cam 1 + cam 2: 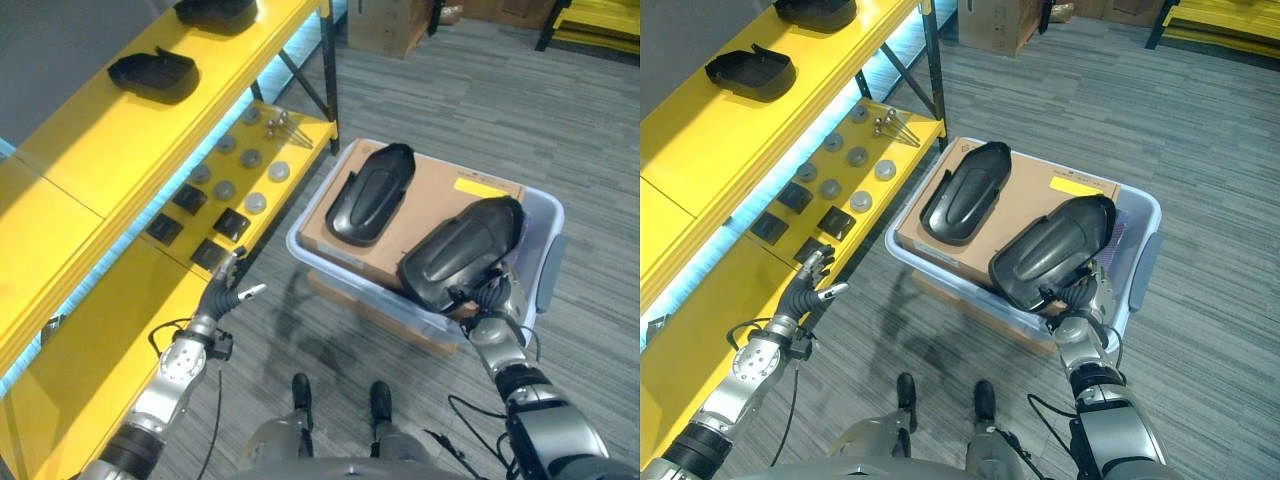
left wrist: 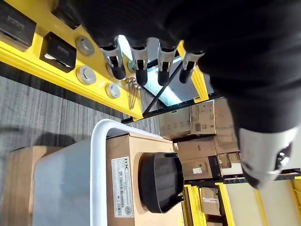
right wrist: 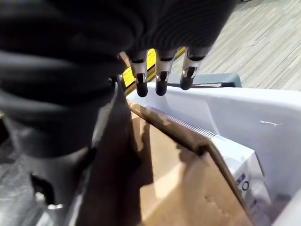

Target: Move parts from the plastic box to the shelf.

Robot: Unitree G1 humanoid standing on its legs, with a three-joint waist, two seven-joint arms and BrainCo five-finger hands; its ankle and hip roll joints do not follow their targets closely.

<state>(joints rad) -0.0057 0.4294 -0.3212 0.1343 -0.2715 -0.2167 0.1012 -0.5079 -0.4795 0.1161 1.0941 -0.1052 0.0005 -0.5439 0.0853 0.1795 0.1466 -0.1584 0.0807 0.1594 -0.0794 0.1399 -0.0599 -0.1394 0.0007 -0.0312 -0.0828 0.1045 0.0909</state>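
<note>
The right hand [image 1: 492, 303] sits under the near part [image 1: 463, 252] at the box [image 1: 545, 215] edge, around 4 o'clock; its grip can't be told. The left hand [image 1: 226, 292], fingers loosely spread, is held empty by the shelf [image 1: 110, 160] at 9 o'clock. A second part [image 1: 371, 193] is left on cardboard further back.

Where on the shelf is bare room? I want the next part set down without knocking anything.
The upper yellow shelf is bare from the nearer black part toward the robot. The lower level is crowded with round discs and small black blocks; its near end beside the left hand is free.
</note>
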